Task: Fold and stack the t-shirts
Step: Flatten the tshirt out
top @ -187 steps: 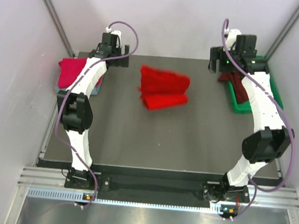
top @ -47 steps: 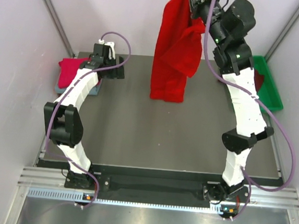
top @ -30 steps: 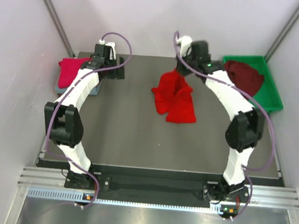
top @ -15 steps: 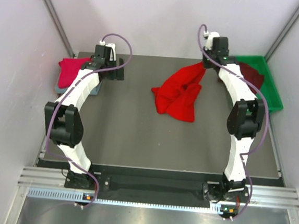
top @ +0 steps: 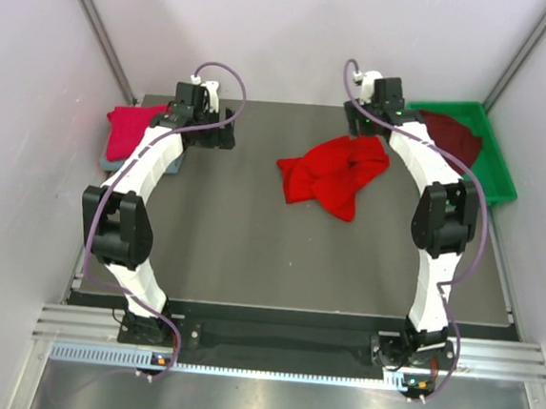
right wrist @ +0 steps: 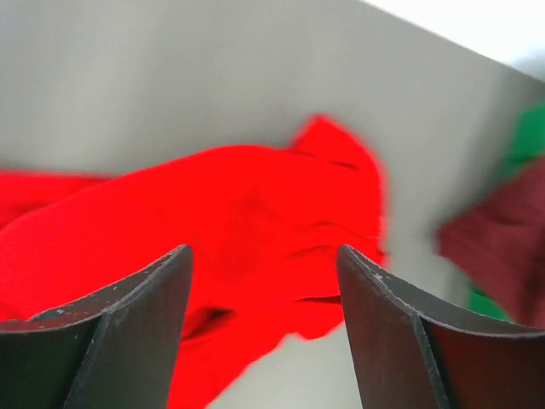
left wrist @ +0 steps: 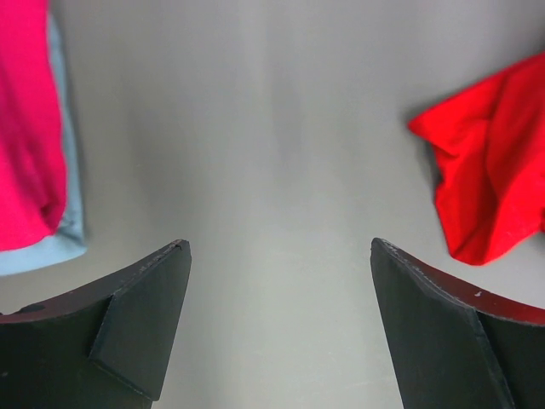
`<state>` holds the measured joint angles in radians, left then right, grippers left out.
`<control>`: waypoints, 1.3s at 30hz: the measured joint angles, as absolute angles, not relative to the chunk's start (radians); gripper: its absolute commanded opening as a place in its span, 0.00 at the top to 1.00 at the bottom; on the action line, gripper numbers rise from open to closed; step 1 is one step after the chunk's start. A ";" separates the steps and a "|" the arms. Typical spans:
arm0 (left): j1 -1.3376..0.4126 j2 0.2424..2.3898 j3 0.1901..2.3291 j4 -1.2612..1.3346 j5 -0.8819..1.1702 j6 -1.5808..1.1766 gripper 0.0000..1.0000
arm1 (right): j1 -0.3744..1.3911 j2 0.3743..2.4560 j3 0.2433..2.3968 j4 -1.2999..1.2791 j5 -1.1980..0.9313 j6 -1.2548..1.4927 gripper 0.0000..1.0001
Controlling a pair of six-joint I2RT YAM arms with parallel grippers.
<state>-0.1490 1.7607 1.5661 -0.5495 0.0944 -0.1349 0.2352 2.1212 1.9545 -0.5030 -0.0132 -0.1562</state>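
Since half a second ago: bright red shirt [top: 333,172] has left my right tool [top: 359,123] and lies loose on the desk [top: 250,250]. It is crumpled, unfolded, right of centre toward the far edge.

Right tool: jaws wide, holding nothing. It hangs over the shirt's far right corner; the wrist view shows red cloth lying below and between the fingers [right wrist: 128,324], blurred.

Left tool [top: 224,128]: jaws wide, holding nothing, over bare desk at far left. Its wrist view shows only grey surface between the fingers [left wrist: 140,315].

Crimson-pink shirt [top: 131,130]: folded, at the far left corner, lying on the grey-blue shirt [left wrist: 68,230], whose edge shows beneath it.

Dark maroon shirt [top: 451,134]: bunched in the green tray [top: 495,176] at the far right corner, near the right tool.

Red shirt lies well apart from the pink stack.
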 measured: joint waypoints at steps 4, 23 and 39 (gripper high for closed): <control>-0.156 1.761 1.566 -0.550 0.120 -0.128 0.10 | 0.299 2.084 1.904 -0.510 -0.064 -0.176 0.32; -0.157 1.761 1.534 -0.550 0.124 -0.129 0.10 | 0.300 2.032 1.671 -0.536 -0.075 -0.242 0.34; -0.172 1.773 1.515 -0.549 0.164 -0.121 0.17 | 0.281 2.261 1.997 -0.538 -0.138 -0.239 1.00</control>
<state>-0.1719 1.7725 1.5146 -0.5488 0.1638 -0.1215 0.2813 2.2608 1.9972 -0.5377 -0.1383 -0.2386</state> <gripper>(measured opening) 0.839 0.010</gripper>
